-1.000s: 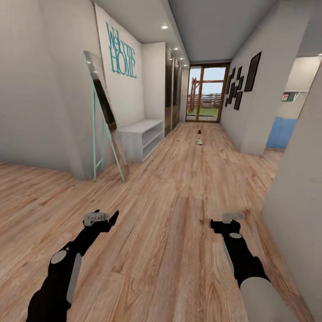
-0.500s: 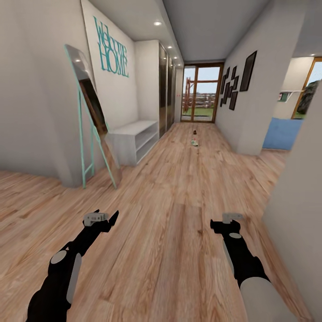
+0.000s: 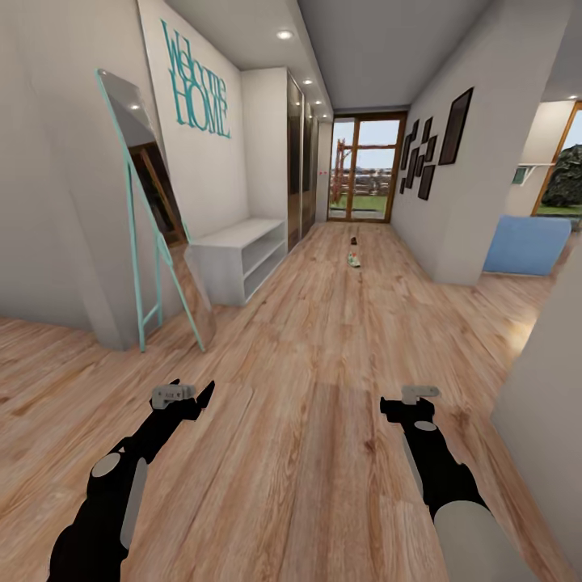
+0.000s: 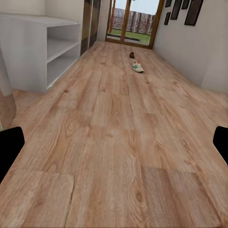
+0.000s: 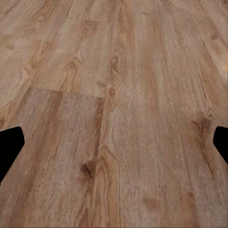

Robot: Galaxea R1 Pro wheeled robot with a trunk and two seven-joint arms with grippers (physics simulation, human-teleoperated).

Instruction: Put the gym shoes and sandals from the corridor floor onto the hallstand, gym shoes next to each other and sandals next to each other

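Far down the corridor floor [image 3: 323,339] lies one white and green gym shoe [image 3: 354,259], with a dark sandal [image 3: 354,240] just beyond it. Both also appear small in the left wrist view, the gym shoe [image 4: 137,67] nearer than the sandal [image 4: 131,55]. The white hallstand [image 3: 242,255] stands against the left wall, its two shelf tiers empty; its near end [image 4: 52,45] shows there too. My left gripper [image 3: 184,394] [image 4: 114,147] and right gripper [image 3: 419,398] [image 5: 114,142] hang open over bare planks, holding nothing. The other shoe and sandal are out of view.
A teal-framed mirror [image 3: 137,234] leans on the left wall before the hallstand. A white wall corner [image 3: 550,404] juts in close on my right. A blue block [image 3: 527,244] sits in the right side opening. Glass doors [image 3: 364,170] close the far end.
The whole view has shifted: the camera moved forward, so the mirror and hallstand slid left and look larger. Both arms hold the same pose.
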